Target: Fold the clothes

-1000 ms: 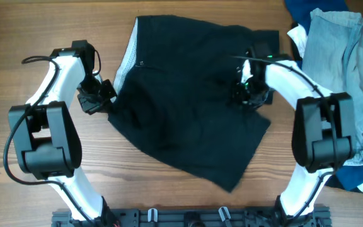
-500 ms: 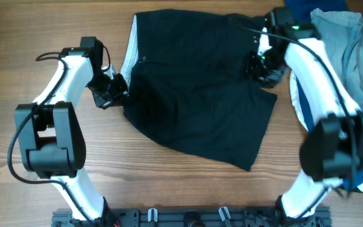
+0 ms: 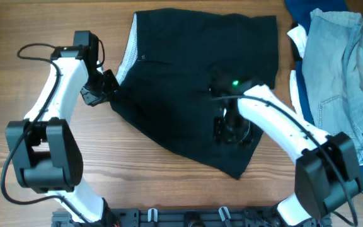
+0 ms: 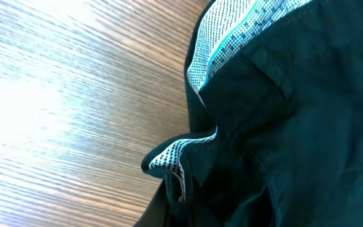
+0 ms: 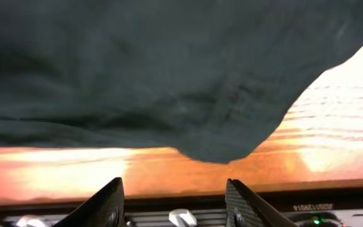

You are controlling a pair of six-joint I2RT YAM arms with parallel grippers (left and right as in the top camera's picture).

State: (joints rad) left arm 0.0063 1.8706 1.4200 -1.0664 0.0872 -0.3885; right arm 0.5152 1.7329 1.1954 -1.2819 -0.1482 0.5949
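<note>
The shorts lay flat by the desk's far edge, not yet folded. The right hand was spread and empty. I could not tell the left hand's grip.

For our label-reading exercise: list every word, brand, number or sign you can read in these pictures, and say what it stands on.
No readable text anywhere.
The black shorts, their dotted waistband lining, the light-blue denim garment and the wooden table carry no print, label or number.
</note>
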